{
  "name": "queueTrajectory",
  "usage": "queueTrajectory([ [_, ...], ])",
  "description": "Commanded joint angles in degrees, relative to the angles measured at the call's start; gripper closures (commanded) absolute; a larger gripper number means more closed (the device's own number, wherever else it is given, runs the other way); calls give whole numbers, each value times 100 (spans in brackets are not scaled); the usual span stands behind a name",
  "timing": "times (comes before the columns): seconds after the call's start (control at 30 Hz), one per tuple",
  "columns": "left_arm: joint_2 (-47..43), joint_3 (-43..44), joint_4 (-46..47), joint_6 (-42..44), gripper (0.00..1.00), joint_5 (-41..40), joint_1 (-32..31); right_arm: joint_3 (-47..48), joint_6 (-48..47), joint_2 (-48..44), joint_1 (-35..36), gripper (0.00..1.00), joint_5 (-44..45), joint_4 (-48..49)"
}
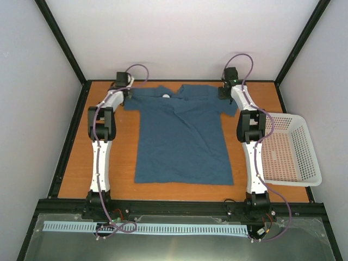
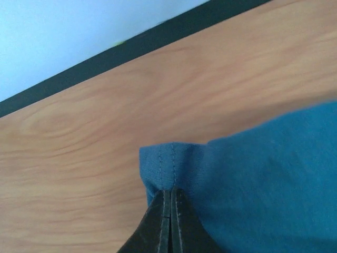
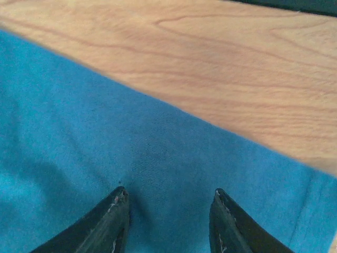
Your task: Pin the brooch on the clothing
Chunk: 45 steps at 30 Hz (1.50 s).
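The dark teal-blue T-shirt [image 1: 182, 136] lies flat on the wooden table, neck toward the far edge. A tiny pale brooch [image 1: 166, 96] sits on it just left of the collar. My left gripper [image 1: 126, 94] is at the shirt's left sleeve; in the left wrist view it [image 2: 170, 191] is shut on the stitched sleeve hem [image 2: 171, 161], which bunches at the tips. My right gripper [image 1: 224, 93] is over the right sleeve; in the right wrist view it [image 3: 169, 196] is open, tips resting on or just above the fabric [image 3: 105, 137]. The brooch shows in neither wrist view.
A white plastic mesh basket [image 1: 307, 157] stands at the table's right edge beside the right arm. Black frame rails [image 1: 179, 81] run along the table's far and side edges. Bare wood [image 1: 122, 163] lies to the left of the shirt.
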Motion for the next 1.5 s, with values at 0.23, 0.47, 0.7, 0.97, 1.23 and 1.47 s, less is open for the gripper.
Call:
queueTrajectory([
  [0.23, 198, 217, 683, 741, 95, 128, 266, 227, -223, 512, -257, 59, -270, 759],
  [0.47, -963, -245, 124, 208, 44, -240, -118, 268, -337, -118, -202, 38, -180, 250],
  [0.7, -3132, -2091, -28, -1697, 30, 323, -696, -1025, 596, -1850, 174, 1, 375, -563],
  [0.97, -5626, -5312, -232, -3316, 25, 1444, -1550, -4886, 1489, -4090, 1345, 0, -980, -327],
  [1.23, -6732, -7809, 312, -4570, 54, 1931, -1827, -7530, 2129, -5519, 2586, 11, -813, 636],
  [1.47, -6875, -8961, 38, -5982, 55, 2019, -1926, -8915, 2703, -5907, 3043, 15, -342, 652],
])
